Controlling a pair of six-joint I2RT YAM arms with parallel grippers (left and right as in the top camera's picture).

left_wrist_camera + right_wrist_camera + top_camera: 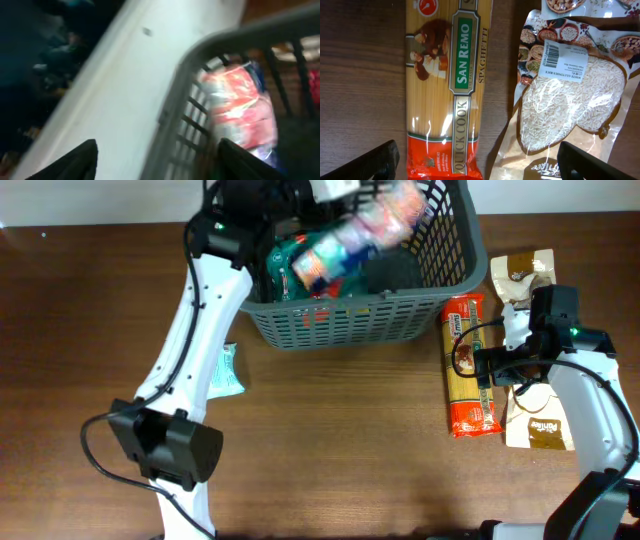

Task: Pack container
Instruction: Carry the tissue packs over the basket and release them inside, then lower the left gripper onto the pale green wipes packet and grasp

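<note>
The dark grey lattice basket (350, 315) stands at the table's far middle and holds several packets. A blurred pink-and-white packet (378, 225) is falling into the basket, and a green and blue one (310, 262) is by the left wall. My left gripper (262, 198) is at the basket's far left corner. In the left wrist view it (157, 160) is open and empty, high above the basket's wall (210, 47), with the pink packet (240, 105) just inside. My right gripper (477, 160) is open above a San Remo spaghetti packet (450, 85) and a rice pouch (570, 100).
The spaghetti (470, 370) lies right of the basket, with the rice pouch (540, 425) beside it under my right arm. A brown pouch (525, 272) lies at the far right. A small teal packet (228, 370) lies on the table beside my left arm.
</note>
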